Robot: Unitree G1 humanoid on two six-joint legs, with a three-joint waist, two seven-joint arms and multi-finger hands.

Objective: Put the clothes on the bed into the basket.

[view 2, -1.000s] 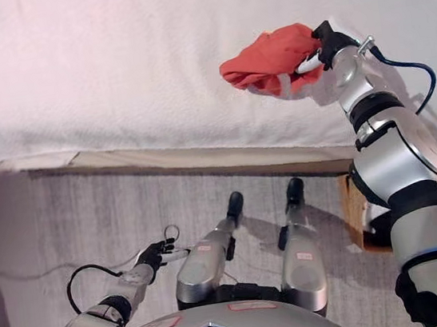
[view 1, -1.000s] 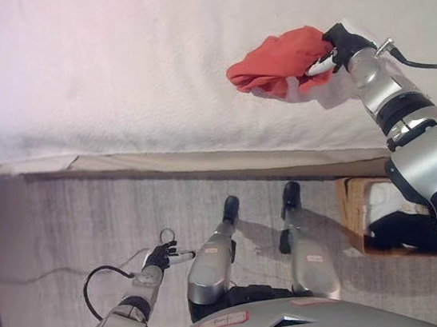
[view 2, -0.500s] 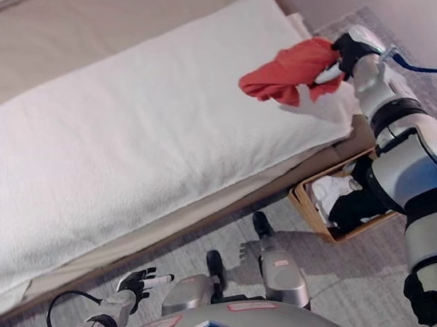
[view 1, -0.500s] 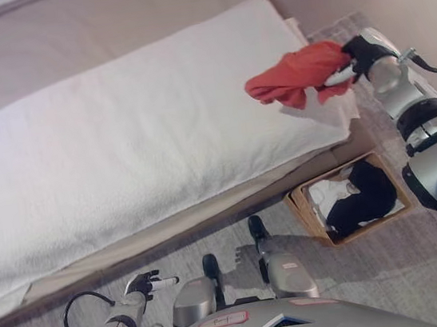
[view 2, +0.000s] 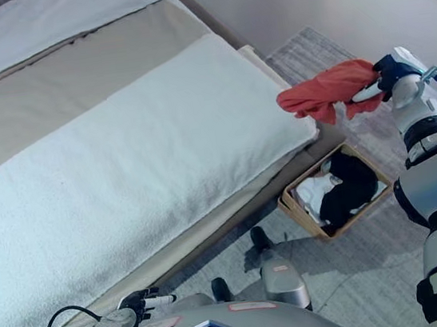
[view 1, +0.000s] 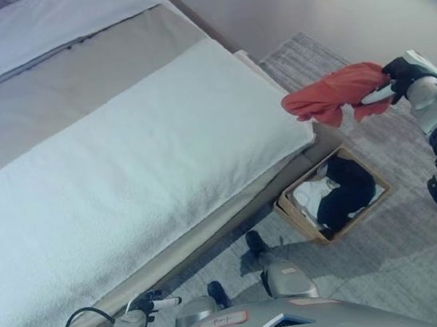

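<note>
My right hand (view 1: 400, 75) is shut on a red garment (view 1: 330, 96) and holds it in the air past the foot corner of the bed (view 1: 124, 184), above and behind the basket. The garment also shows in the right eye view (view 2: 326, 93). The wooden basket (view 1: 294, 216) stands on the floor by the bed's corner with black and white clothes inside. My left hand (view 1: 150, 305) hangs low at the bottom left, fingers relaxed and holding nothing. No other clothes show on the white bed cover.
The bed fills the left and middle, with a beige band and white bedding at the far end. A grey rug (view 1: 390, 246) lies under the basket. A pale wall (view 1: 294, 0) runs behind the bed's foot.
The camera has swung to the right, so the whole picture has shifted. My right hand has carried the red garment off the bed's corner and out over the floor near the basket.
</note>
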